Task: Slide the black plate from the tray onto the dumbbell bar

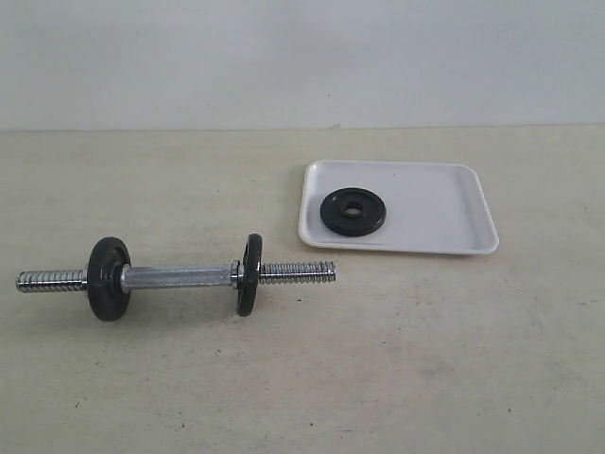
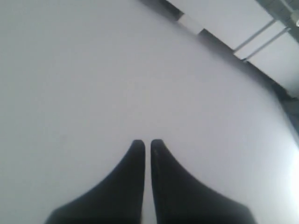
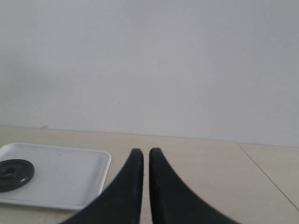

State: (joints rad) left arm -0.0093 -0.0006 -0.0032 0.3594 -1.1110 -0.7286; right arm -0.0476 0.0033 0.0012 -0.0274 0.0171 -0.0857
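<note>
Left pincer: your left gripper (image 2: 147, 143) has its two black fingers (image 2: 131, 182) drawn nearly tip to tip, with only a hairline slit between them. It holds nothing.
Left pincer's surroundings: it faces a blank pale surface. None of the task's things show in its wrist view.
Right pincer: your right gripper (image 3: 145, 151) is drawn together the same way, its dark fingers (image 3: 126, 186) almost touching and empty.
Right pincer's surroundings: it hangs over the table (image 1: 425, 359), well apart from the tray (image 3: 65, 172), which lies off to one side of the fingers.
Black plate: the black plate (image 1: 353, 212) lies flat inside the tray with its centre hole facing up. In the exterior view it sits in the tray's left half, clear of the rim.
Tray: white and rectangular, resting on the table right of the middle, towards the back wall (image 1: 284, 57).
Dumbbell bar: the dumbbell bar (image 1: 180, 276) lies on its side at the front left of the table, apart from the tray. Its right threaded end points towards the tray's side.
Discs on the bar: a left disc (image 1: 107, 278) and a right disc (image 1: 250, 274) stand on edge at either end of the smooth middle. The threaded ends beyond them are bare.
</note>
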